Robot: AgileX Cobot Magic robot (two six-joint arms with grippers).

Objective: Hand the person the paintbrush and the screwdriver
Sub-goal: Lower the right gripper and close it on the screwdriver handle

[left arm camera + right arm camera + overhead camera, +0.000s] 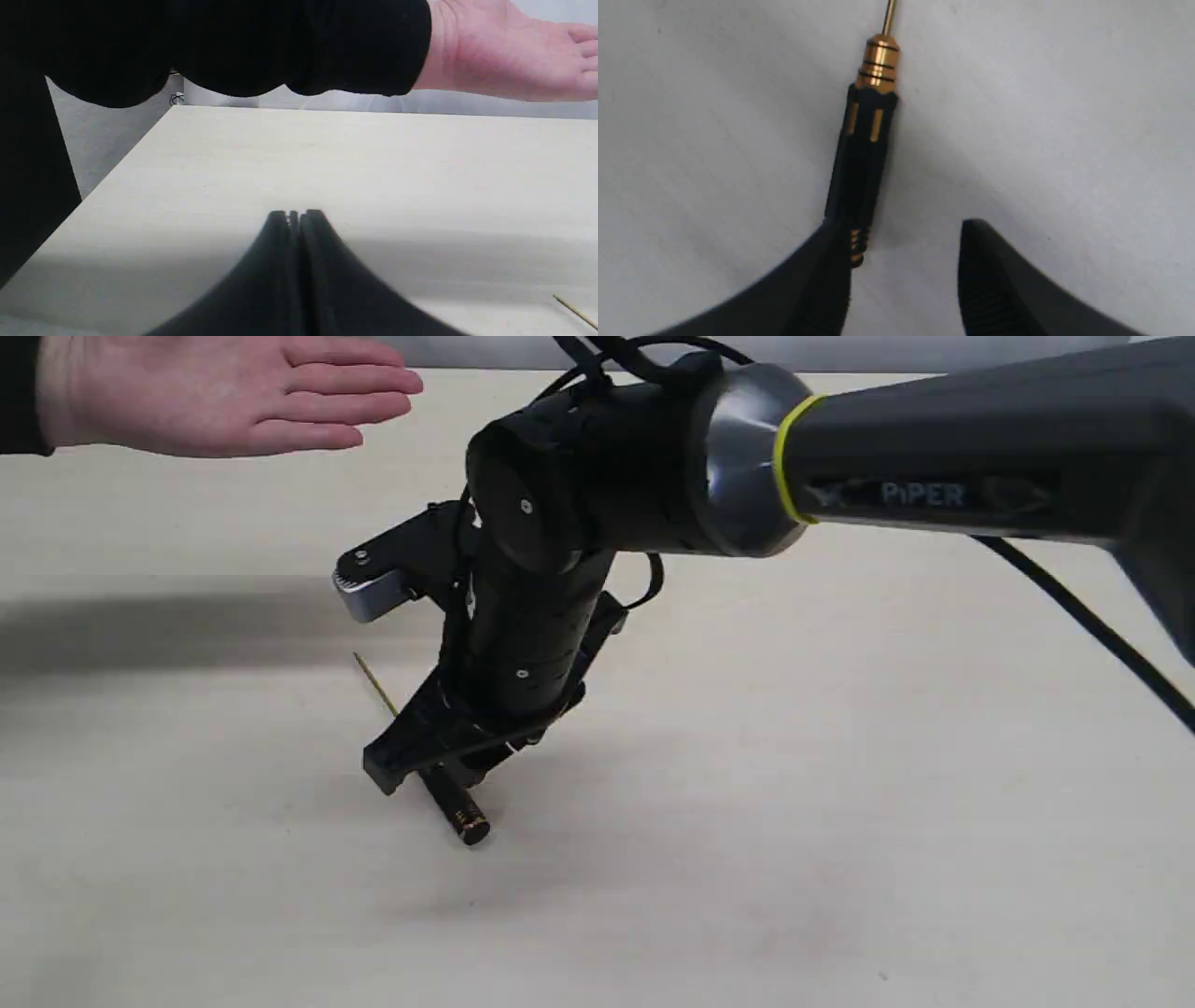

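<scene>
The screwdriver (461, 813) lies flat on the pale table (840, 803), its thin gold shaft pointing toward the far left. My right gripper (425, 779) reaches down over its black handle. In the right wrist view the screwdriver (864, 149) rests with its gold end cap against one finger, while the right gripper (901, 233) stands open with a wide gap. The person's hand (215, 397) hovers palm-open over the table's far left, black sleeve at the wrist. My left gripper (295, 215) is shut on nothing, below the person's hand (504, 56). The paintbrush is out of view.
The right arm (934, 457) with its yellow ring spans the upper right of the exterior view, a black cable trailing under it. The table's far edge (373, 112) and left corner show in the left wrist view. The screwdriver's shaft tip (575, 311) shows there too.
</scene>
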